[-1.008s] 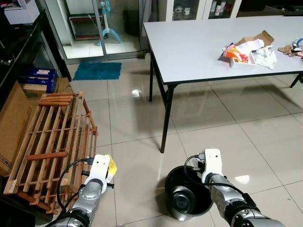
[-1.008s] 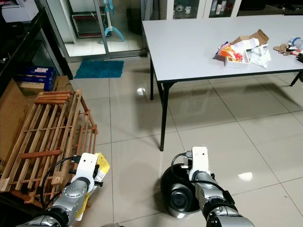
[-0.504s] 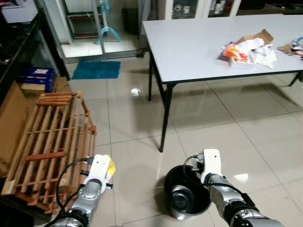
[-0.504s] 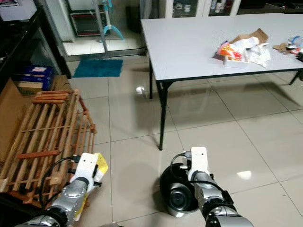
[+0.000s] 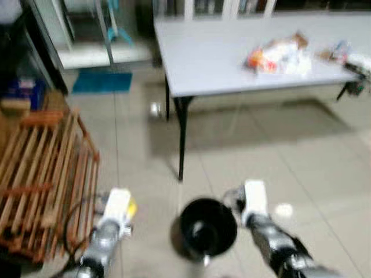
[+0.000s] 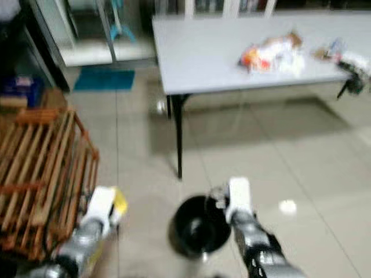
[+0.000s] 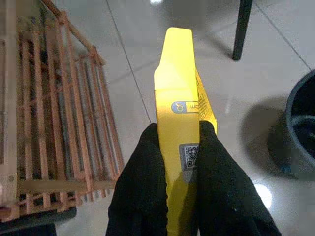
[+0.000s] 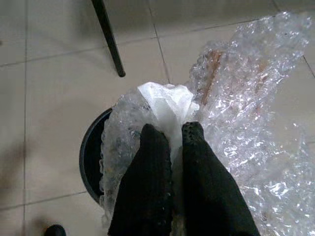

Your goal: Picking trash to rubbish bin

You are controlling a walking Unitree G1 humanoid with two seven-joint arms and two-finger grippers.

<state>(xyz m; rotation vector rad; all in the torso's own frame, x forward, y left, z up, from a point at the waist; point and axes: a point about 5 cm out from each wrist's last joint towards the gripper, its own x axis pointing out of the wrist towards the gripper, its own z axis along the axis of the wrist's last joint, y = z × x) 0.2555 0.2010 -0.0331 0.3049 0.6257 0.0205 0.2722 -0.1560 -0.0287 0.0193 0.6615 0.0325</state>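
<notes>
Two pieces of trash in hand, both near the black rubbish bin (image 5: 206,229) on the tiled floor. Left gripper (image 7: 178,147): fingers pinching a flat yellow packet (image 7: 179,113) edge-on, held beside the wooden slatted crate (image 5: 40,174). Right gripper (image 8: 170,135): fingers pressed onto a bunch of bubble wrap (image 8: 236,128) with a white scrap at the grip, hanging just over the bin's rim. Head views blurred, robot likely walking. More litter (image 5: 278,55) lies on the bench (image 5: 208,58) beyond. Step, as I judge it: delivery to bin. Next: centre the wrap over the opening, spread the fingers; then swing the left arm across with the packet.
</notes>
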